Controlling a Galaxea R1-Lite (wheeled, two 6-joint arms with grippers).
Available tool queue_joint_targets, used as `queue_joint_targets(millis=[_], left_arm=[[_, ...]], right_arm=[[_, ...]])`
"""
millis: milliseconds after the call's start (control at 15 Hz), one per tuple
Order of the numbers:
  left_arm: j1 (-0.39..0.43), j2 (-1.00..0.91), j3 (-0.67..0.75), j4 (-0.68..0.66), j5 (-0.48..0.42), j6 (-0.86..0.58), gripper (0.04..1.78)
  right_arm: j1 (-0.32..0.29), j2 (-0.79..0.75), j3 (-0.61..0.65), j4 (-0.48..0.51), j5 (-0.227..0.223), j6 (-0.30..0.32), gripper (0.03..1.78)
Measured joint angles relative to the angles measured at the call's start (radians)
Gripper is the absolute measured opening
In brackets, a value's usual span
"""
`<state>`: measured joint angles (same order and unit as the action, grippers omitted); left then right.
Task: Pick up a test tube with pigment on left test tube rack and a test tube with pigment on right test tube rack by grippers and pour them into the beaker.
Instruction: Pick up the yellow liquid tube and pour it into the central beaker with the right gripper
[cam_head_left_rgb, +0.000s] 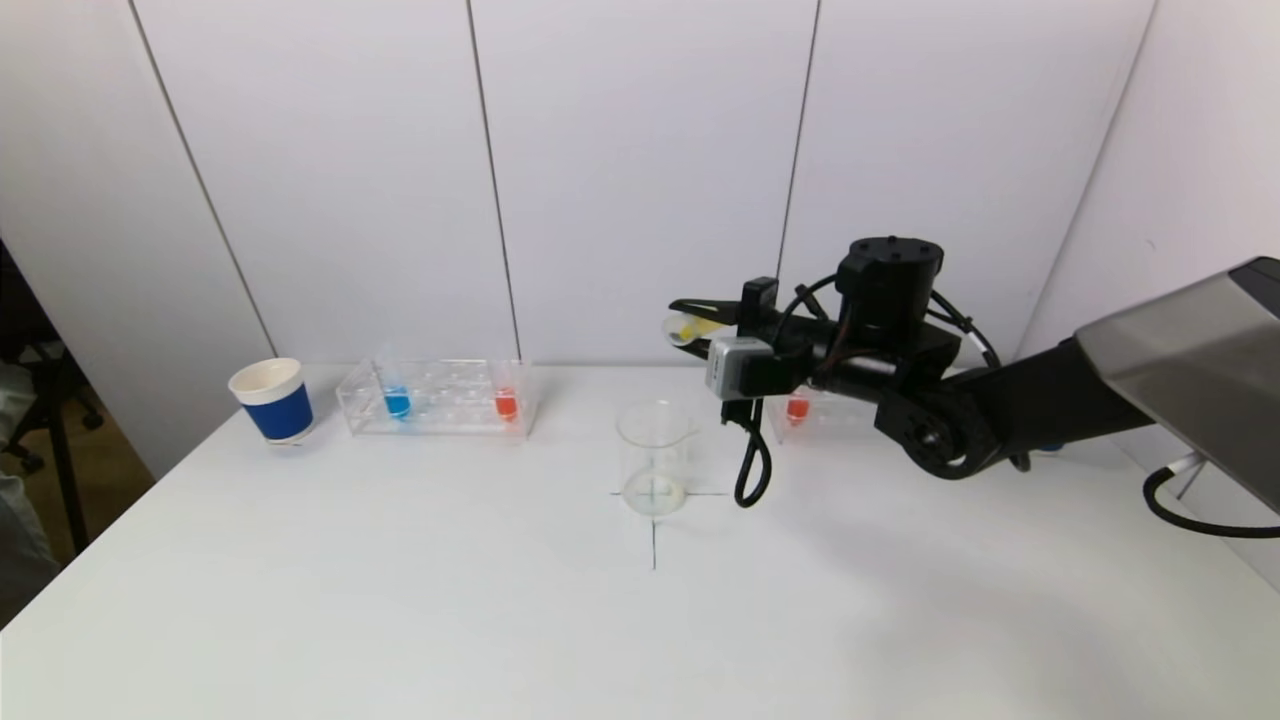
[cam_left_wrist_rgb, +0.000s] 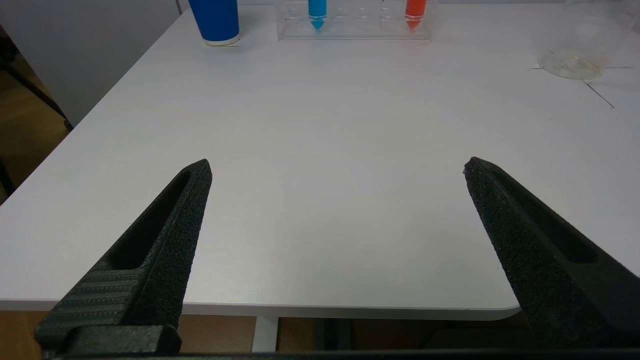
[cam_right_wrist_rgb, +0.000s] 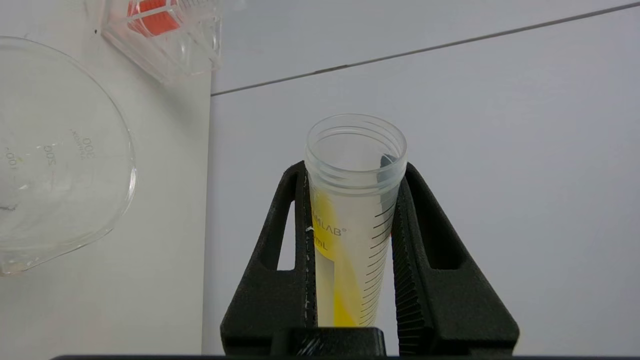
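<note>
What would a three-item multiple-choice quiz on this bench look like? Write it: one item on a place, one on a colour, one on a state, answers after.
1. Where is the paper cup?
A. beside the left rack's outer end
B. inside the beaker
C. under the right arm

2. What colour is the pigment in the tube held by the right gripper?
A. blue
B. yellow
C. green

3. How does the left gripper stand?
A. shut on a tube
B. shut on nothing
C. open, holding nothing

Answers:
1 A: the cup stands next to the left rack, away from the beaker.
2 B: yellow shows inside the tipped tube.
3 C: its jaws stand wide apart over bare table.
</note>
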<state>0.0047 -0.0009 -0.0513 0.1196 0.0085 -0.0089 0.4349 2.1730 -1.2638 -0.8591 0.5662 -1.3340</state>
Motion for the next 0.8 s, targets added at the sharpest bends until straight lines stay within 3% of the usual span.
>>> queue_joint_targets(millis=[800], left_arm=[[0.0,0.0,0.0,0.0,0.0,0.0,1.76]], right_arm=[[0.01,0.013,0.036,-0.009,-0.001,-0.066,0.49]])
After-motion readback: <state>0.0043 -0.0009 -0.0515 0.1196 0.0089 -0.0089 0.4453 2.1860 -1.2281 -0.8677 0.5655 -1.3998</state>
